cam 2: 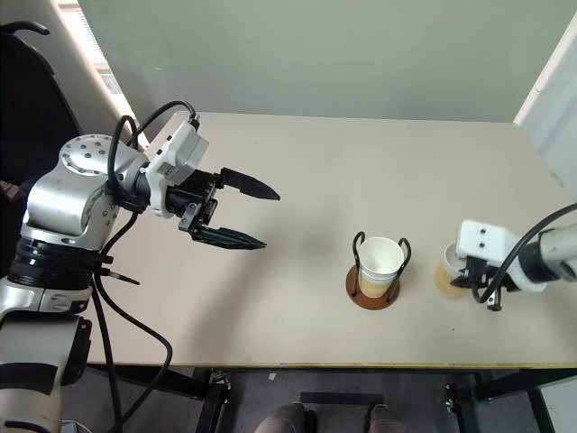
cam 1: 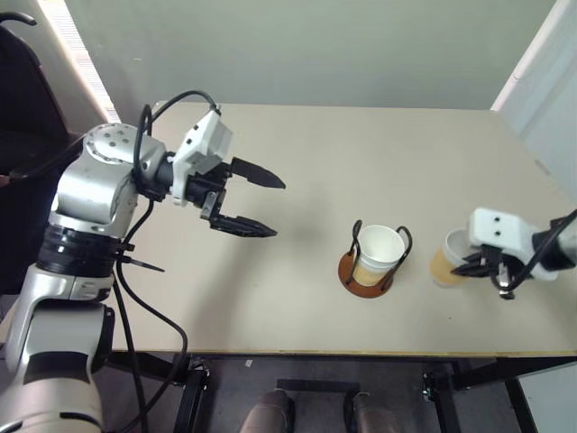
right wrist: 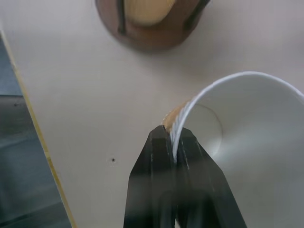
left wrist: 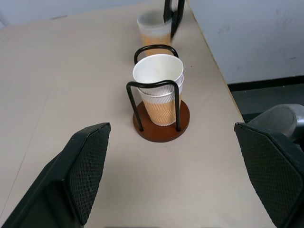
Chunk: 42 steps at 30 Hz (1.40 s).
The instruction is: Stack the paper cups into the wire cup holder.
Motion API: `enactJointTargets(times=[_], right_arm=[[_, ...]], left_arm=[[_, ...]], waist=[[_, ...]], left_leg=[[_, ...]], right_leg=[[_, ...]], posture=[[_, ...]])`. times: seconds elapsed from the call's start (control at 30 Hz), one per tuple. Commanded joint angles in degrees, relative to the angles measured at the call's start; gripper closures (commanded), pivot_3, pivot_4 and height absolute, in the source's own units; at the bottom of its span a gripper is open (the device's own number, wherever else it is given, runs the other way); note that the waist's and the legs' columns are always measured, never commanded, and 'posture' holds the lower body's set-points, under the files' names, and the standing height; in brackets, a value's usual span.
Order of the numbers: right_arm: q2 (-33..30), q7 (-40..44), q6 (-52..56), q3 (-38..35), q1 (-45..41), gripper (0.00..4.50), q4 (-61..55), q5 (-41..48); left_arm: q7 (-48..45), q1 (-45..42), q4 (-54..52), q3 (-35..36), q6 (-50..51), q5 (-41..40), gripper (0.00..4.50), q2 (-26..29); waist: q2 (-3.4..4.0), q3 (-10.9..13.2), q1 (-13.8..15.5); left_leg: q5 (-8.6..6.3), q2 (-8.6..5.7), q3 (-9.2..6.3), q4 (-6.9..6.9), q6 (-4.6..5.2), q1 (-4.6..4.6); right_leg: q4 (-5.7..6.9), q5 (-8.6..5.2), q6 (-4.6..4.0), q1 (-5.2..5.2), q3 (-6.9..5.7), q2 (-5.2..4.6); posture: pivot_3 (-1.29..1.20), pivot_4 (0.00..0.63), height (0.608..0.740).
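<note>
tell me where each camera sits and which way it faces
Head stereo pair: looks down over the beige table; both arms show.
Left wrist: faces the reddish-brown wire cup holder with two nested tan paper cups; open left tool.
Right wrist: right tool pinching the third tan paper cup's rim.
Shared: holder and third cup.

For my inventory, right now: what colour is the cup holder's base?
Reddish-brown base, clearest in the left wrist view.

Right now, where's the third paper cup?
Head views: the third paper cup is on the table's right side, beside the wire cup holder, its wall pinched by the right gripper.
</note>
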Motion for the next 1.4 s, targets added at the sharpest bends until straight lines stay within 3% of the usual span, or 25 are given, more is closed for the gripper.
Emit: enactJointTargets(times=[0.03, 0.2, 0.3, 0.77, 1.0, 1.17, 1.37, 1.4], right_arm=[[-0.31, 2.86, 3.67, -1.83, -11.43, 4.45, -4.4, 4.64], [4.73, 6.65, 6.17, 6.36, -27.95, 4.45, -5.58, 4.03], [7.9, 7.7, 7.49, 10.41, -32.01, 4.45, -6.64, 3.4], [11.6, 11.16, 1.24, 17.9, -29.85, 4.45, -5.05, -4.07], [16.51, 10.35, -1.03, 21.55, -30.24, 4.45, -4.07, -9.11], [18.75, 11.27, 0.34, 21.29, -32.27, 3.24, -2.55, -9.6], [18.34, 11.79, 2.82, 18.58, -34.75, 1.12, -0.39, -8.1], [18.41, 11.49, 4.81, 17.01, -35.49, 1.12, 0.11, -6.74]], left_arm=[[-2.01, -0.41, -0.61, 2.21, 0.38, -1.37, 0.0, 0.64], [-2.01, -0.39, -0.19, 2.05, 0.45, -1.86, 0.0, 0.79], [-2.01, -0.26, -0.15, 2.08, 0.44, -1.76, 0.0, 0.46], [-2.0, -0.88, -0.21, 1.86, 0.04, -1.14, 0.0, 0.21], [-2.01, -0.66, -0.22, 1.03, -0.84, -0.91, 0.0, 0.57], [-2.01, -0.6, -0.22, 0.59, -1.23, -0.77, 0.0, 0.78], [-2.01, -0.73, 0.29, 0.0, -1.68, -0.52, 0.0, 0.94], [-2.01, -0.82, 0.37, -0.08, -1.6, -0.47, 0.0, 0.94]], waist=[[0.0, 0.0, -0.21], [-0.02, 0.0, -0.53], [-0.02, 0.0, -0.55], [-0.02, 0.01, -0.52], [-0.02, 0.01, -0.59], [-0.02, 0.01, -0.58], [-0.02, 0.01, -0.57], [-0.02, 0.01, -0.57]], left_leg=[[0.0, -0.01, 0.0, -0.05, 0.0, -0.01], [0.01, 0.05, -0.19, -0.06, -0.08, 0.01], [0.02, 0.04, -0.24, -0.06, -0.1, -0.01], [0.05, 0.07, -0.31, -0.09, -0.14, -0.06], [0.06, 0.07, -0.31, -0.08, -0.15, -0.03], [0.07, 0.06, -0.32, -0.08, -0.16, -0.05], [0.06, 0.06, -0.32, -0.09, -0.17, -0.06], [0.06, 0.06, -0.32, -0.09, -0.17, -0.06]], right_leg=[[0.01, -0.01, -0.03, -0.04, 0.01, 0.0], [0.06, -0.31, -0.55, -0.06, -0.1, 0.11], [0.06, -0.31, -0.55, -0.09, -0.11, 0.11], [0.06, -0.32, -0.5, -0.15, -0.16, 0.1], [0.08, -0.32, -0.54, -0.14, -0.16, 0.1], [0.08, -0.31, -0.54, -0.15, -0.17, 0.1], [0.05, -0.38, -0.66, -0.14, -0.17, 0.1], [0.06, -0.39, -0.68, -0.15, -0.17, 0.1]], posture=[[0.0, 0.15, 0.74], [0.0, 0.15, 0.74], [0.0, 0.15, 0.74], [0.0, 0.15, 0.74], [0.0, 0.15, 0.74], [0.0, 0.15, 0.74], [0.0, 0.15, 0.74], [0.0, 0.15, 0.74]])
